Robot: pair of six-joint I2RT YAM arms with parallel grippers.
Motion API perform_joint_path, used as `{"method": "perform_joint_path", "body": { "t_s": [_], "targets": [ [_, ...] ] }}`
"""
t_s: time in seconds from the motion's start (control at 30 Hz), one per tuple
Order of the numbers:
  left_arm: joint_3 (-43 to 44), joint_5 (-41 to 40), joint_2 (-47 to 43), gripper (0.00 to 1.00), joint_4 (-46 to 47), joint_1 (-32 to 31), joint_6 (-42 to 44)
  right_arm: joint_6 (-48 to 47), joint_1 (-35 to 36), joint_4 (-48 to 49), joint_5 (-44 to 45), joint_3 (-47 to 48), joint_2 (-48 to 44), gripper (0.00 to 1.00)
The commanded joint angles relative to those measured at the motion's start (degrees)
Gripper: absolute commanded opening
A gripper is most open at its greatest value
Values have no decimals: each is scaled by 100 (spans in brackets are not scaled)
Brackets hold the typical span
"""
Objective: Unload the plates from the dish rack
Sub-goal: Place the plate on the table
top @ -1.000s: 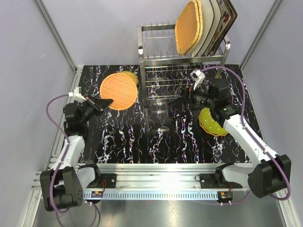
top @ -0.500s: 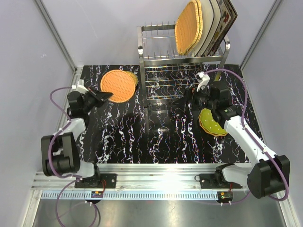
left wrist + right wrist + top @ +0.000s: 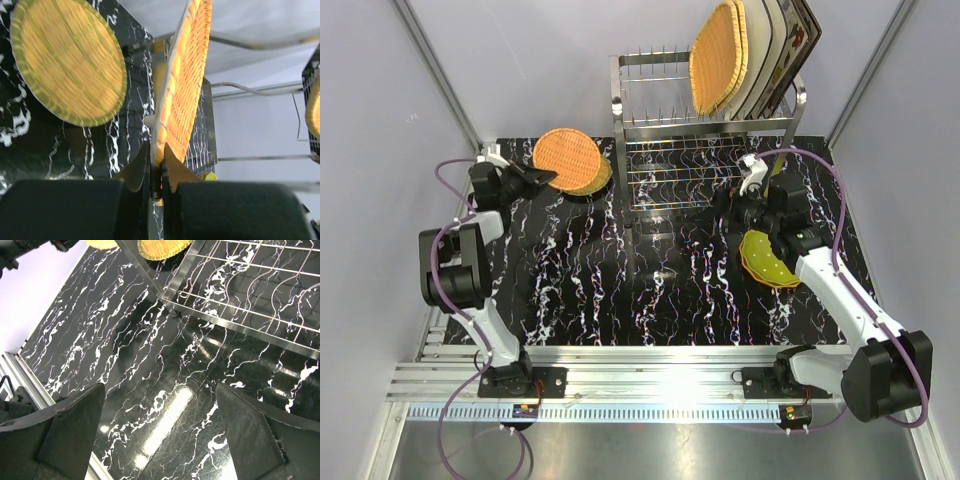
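The steel dish rack stands at the back; its top tier holds a squarish orange woven plate, cream square plates and a flower-patterned plate. My left gripper is shut on the rim of a round orange woven plate, held tilted over a green-rimmed woven plate lying on the table. The left wrist view shows the fingers pinching the held plate beside the lying one. My right gripper is open and empty near the rack's lower shelf.
A lime-green and orange dotted plate stack lies on the black marbled table under my right forearm. The rack's legs and grid shelf stand just ahead of the right gripper. Grey walls close in the table on three sides.
My left gripper has carried the round woven plate back, over the plate lying on the table. My right gripper has barely moved, staying, close to the rack.
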Motion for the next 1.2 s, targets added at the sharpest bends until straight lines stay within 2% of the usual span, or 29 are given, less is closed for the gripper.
{"method": "perform_joint_path", "body": {
  "t_s": [0.0,0.17,0.77,1.17],
  "targets": [
    [657,-93,281,0,218,24,44,-57,-88,83,106,-41,-176,100],
    [1184,-207,843,0,-81,6,35,-13,-114,83,88,-67,-176,100],
    [2468,-401,1960,2,-969,-222,70,22,-202,101,53,-6,-53,100],
    [2908,-471,2391,6,-1356,-336,88,31,-255,118,36,64,17,100]
  ]
}}
